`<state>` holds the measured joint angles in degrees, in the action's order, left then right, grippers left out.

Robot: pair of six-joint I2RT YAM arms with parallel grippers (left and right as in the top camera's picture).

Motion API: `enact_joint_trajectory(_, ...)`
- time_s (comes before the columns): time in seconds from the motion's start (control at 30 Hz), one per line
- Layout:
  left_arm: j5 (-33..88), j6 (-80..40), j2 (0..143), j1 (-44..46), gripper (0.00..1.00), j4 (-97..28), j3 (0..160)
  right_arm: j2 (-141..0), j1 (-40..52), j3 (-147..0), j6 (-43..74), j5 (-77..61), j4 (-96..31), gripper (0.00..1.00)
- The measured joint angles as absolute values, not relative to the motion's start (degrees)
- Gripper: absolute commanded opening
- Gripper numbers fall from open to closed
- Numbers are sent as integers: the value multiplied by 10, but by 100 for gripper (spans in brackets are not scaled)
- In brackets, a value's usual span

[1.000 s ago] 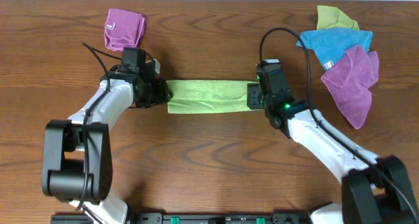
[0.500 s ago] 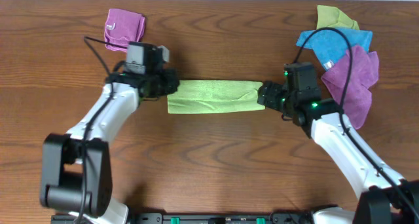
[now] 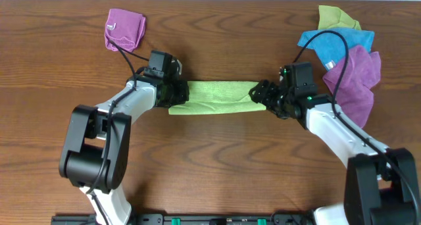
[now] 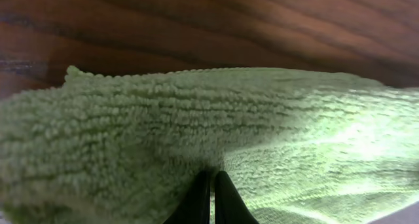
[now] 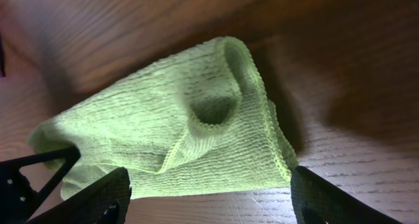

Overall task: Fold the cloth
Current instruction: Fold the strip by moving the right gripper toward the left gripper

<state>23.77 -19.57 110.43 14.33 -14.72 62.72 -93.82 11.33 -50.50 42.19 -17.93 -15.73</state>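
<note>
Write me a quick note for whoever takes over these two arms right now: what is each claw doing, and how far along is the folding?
Left gripper: shut, pinching the left end of the cloth.
Right gripper: open, jaws either side of the right end, not gripping.
Cloth: a long strip on the table, between the arms.
Done: it looks already folded into that strip.
Left: probably close the right gripper, then fold the strip end to end.

Open table [image 3: 217, 166] in front of the cloth [image 3: 214, 97], heaped cloths [image 3: 355, 77] close beside right arm [image 3: 329, 123], perhaps touching
</note>
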Motion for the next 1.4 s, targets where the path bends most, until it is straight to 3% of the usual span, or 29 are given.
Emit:
enact_joint_trajectory(0.6,238,-208,1108,143,6,-145,627,-1030,114,-505,481,-185,-34,74)
enact_joint_trajectory(0.7,238,-208,1108,143,6,-145,627,-1040,117,-505,489,-188,-8,62)
enact_joint_trajectory(0.9,238,-208,1108,143,6,-145,627,-1066,136,-505,484,-184,30,4)
enact_joint_trajectory(1.4,238,-208,1108,143,6,-146,628,-994,149,-504,402,-181,79,1)
